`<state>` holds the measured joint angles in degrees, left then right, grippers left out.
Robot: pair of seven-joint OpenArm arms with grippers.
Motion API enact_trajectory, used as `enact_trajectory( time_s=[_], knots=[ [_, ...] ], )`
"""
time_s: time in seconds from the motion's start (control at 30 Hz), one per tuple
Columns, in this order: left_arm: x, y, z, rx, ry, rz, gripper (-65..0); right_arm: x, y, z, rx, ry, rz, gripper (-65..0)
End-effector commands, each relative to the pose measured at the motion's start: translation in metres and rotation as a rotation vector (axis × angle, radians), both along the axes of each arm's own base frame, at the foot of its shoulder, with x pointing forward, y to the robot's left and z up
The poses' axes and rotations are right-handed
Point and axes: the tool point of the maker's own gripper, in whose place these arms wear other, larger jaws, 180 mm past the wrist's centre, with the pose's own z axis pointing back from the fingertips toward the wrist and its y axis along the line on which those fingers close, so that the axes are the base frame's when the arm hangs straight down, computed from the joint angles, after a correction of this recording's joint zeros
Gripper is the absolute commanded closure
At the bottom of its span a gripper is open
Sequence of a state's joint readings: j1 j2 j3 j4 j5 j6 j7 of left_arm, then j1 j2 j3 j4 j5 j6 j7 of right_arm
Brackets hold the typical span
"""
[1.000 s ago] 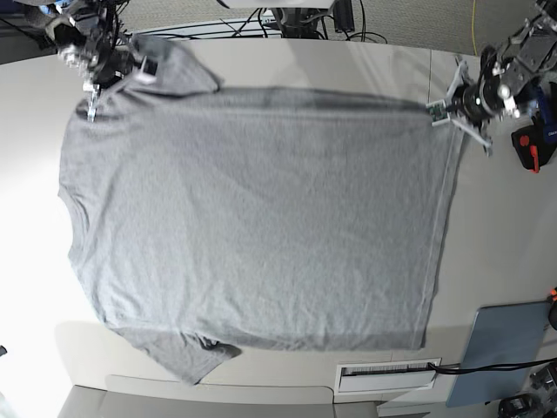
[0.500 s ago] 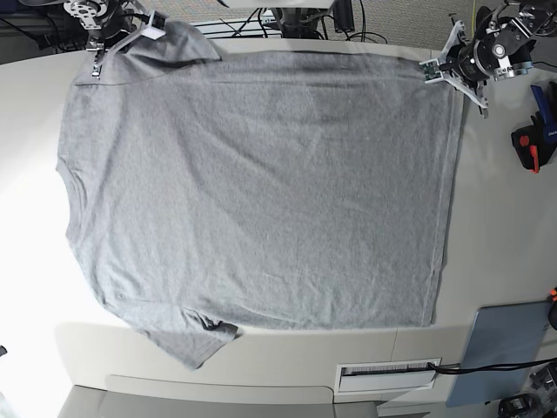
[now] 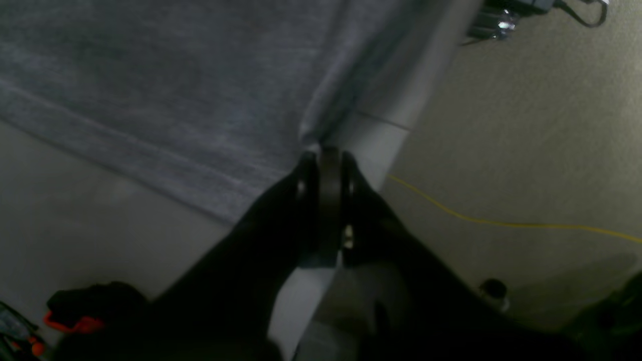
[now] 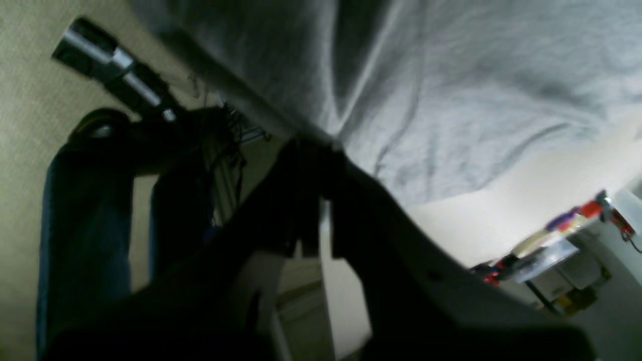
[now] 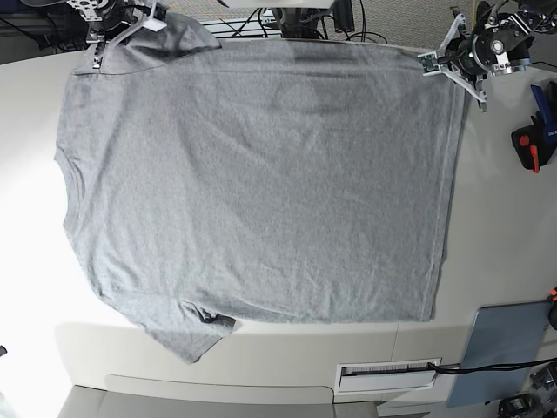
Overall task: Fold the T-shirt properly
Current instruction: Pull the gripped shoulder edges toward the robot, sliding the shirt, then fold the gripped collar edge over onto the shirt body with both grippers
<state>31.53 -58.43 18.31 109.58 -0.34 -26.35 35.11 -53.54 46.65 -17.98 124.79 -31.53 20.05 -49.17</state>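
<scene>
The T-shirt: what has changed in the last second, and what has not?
Both claws, left and right, pulled the T-shirt toward the far table edge, spreading it flatter. Each claw stays shut on its shirt corner; the lower sleeve still lies short of the near edge.

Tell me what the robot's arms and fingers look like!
In the base view, both arms are black and silver metal with round joints. The left gripper has thin, pale, pointed fingers and a small square tag at the tip. The right gripper is pale too, with a white block. Up close, the wrist cameras show the fingers as dark and flat.
</scene>
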Motion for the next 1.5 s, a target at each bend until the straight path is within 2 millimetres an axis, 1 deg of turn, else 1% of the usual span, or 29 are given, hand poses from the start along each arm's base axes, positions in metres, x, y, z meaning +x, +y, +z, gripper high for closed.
enact_trajectory(
  time_s=[0.0, 0.13, 0.2, 0.3, 0.37, 0.47, 0.6, 0.67, 0.77, 0.83, 0.93, 1.07, 1.17, 1.33, 1.47],
  knots=[
    [-0.007, 0.008, 0.0, 0.029, 0.023, 0.006, 0.0, 0.012, -0.004, 0.009, -0.009, -0.056, 0.002, 0.0],
    [0.012, 0.012, 0.005, 0.022, -0.051, 0.062, 0.0, 0.039, -0.016, 0.023, 0.015, -0.153, -0.036, 0.0],
    [0.026, 0.011, 0.01, -0.006, -0.105, 0.091, 0.0, 0.054, -0.022, 0.03, 0.035, -0.191, -0.076, 0.0],
    [0.049, 0.015, 0.019, -0.016, -0.195, 0.171, 0.0, 0.077, -0.027, 0.039, 0.067, -0.247, -0.123, 0.0],
    [0.064, 0.019, 0.025, -0.026, -0.25, 0.23, 0.0, 0.089, -0.027, 0.045, 0.078, -0.283, -0.132, 0.0],
    [0.08, 0.022, 0.036, -0.067, -0.306, 0.292, 0.0, 0.105, -0.026, 0.052, 0.092, -0.337, -0.144, 0.0],
    [0.1, 0.026, 0.051, -0.121, -0.382, 0.356, 0.0, 0.123, -0.017, 0.059, 0.14, -0.404, -0.174, 0.0],
    [0.106, 0.023, 0.053, -0.144, -0.404, 0.375, 0.0, 0.132, -0.015, 0.064, 0.154, -0.436, -0.182, 0.0],
    [0.105, 0.006, 0.047, -0.216, -0.373, 0.36, 0.0, 0.144, -0.013, 0.071, 0.176, -0.472, -0.186, 0.0],
    [0.11, -0.002, 0.045, -0.259, -0.379, 0.37, 0.0, 0.15, -0.011, 0.074, 0.194, -0.484, -0.188, 0.0],
    [0.126, -0.004, 0.047, -0.283, -0.415, 0.404, 0.0, 0.158, -0.017, 0.07, 0.194, -0.492, -0.19, 0.0],
    [0.145, -0.002, 0.051, -0.307, -0.455, 0.426, 0.0, 0.166, -0.024, 0.064, 0.185, -0.495, -0.2, 0.0],
    [0.155, -0.002, 0.052, -0.319, -0.466, 0.431, 0.0, 0.174, -0.019, 0.056, 0.219, -0.483, -0.194, 0.0],
    [0.163, -0.005, 0.04, -0.351, -0.451, 0.47, 0.0, 0.192, -0.007, 0.037, 0.22, -0.452, -0.167, 0.0],
    [0.171, -0.005, 0.033, -0.371, -0.452, 0.509, 0.0, 0.205, -0.008, 0.021, 0.194, -0.426, -0.16, 0.0]
  ],
)
